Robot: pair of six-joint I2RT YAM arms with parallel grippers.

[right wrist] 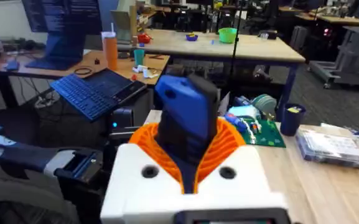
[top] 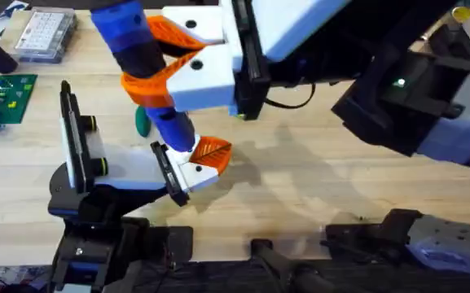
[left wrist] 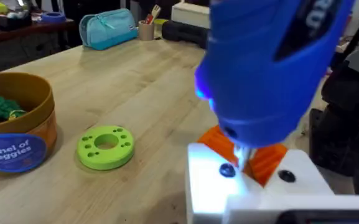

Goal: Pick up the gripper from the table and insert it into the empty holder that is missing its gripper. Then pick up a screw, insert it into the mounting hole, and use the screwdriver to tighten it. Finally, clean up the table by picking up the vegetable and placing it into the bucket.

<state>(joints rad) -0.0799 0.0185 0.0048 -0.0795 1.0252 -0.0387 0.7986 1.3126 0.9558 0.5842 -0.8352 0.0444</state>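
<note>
Screwdriver (top: pixel 141 49) clamped in right end effector (top: pixel 187 61), tip lowered onto white holder (top: pixel 195 169). Left end effector state: closed. Bucket (left wrist: pixel 12 130) upright on table (top: pixel 316 187).

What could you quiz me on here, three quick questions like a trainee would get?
1. True or false: the lime-green perforated disc lies inside the tan-orange round cup.
2. The right gripper is shut on: A) thick blue screwdriver B) a spoon C) a sponge.
3. Fill in: the cup's blue label reads "Bushel of ___".
Key: 1 false, it lies beside the cup on the wooden table; 2 A; 3 Veggies.
</note>
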